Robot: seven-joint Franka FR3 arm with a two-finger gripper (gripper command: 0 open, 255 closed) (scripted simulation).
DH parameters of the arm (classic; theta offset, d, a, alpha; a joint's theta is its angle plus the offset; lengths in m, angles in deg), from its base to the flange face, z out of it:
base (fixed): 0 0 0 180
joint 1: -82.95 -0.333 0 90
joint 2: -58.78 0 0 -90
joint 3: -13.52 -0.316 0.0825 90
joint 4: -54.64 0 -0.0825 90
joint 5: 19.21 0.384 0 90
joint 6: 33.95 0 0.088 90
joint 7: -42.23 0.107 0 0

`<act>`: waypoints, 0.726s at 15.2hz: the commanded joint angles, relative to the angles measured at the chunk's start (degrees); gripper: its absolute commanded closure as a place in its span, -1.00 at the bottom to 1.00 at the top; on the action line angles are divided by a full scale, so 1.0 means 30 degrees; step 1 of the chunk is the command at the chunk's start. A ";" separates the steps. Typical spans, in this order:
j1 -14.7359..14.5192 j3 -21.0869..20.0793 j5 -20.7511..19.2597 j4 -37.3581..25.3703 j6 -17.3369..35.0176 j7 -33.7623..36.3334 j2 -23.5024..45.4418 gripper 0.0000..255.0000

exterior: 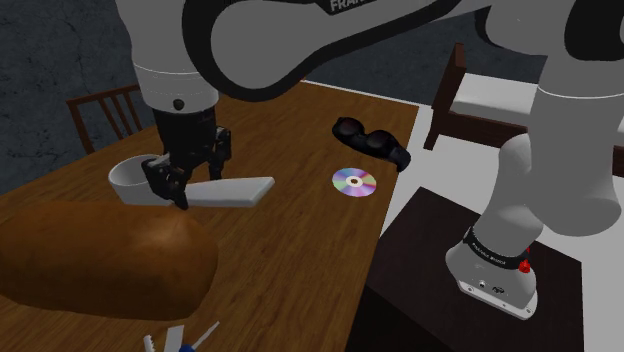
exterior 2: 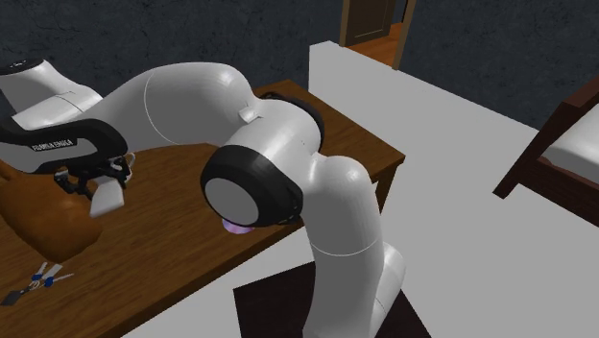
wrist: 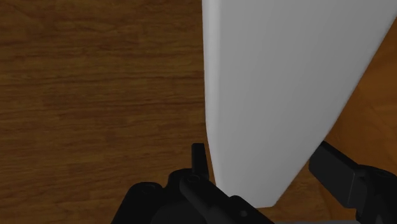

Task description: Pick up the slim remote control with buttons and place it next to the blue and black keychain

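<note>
Jaws clamped on plain white slim remote point(exterior: 228, 190), held above wooden tabletop point(exterior: 300, 250). Blue keychain point(exterior: 178, 342) lies near brown rounded lump point(exterior: 100, 260), apart from remote.

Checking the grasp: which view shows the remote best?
The shoulder view: the white remote shows end to end, clasped in the gripper. The wrist view shows one broad face; the second exterior view, one end.

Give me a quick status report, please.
Gripper jaws shut on white remote, held above table. Keychain lies on table. Large brown lump sits between them.
</note>
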 commanded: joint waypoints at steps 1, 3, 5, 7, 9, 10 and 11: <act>-0.0122 -0.0043 0.0135 0.0665 0.0074 -0.0152 0.1681 1.00; -0.0185 0.0033 0.0167 0.0666 0.0077 -0.0171 0.1673 1.00; -0.0163 0.0129 0.0175 -0.0036 -0.0463 -0.0353 0.1835 -1.00; -0.0065 0.0225 0.0105 -0.0505 -0.0504 -0.0576 0.2247 -1.00; -0.0416 0.0174 -0.0116 -0.1365 -0.0711 -0.0205 0.2946 -1.00; -0.0264 0.0127 0.0207 0.0666 0.0080 -0.0195 0.1663 -1.00; -0.0269 0.0112 0.0271 0.0225 -0.0499 -0.0239 0.1517 -1.00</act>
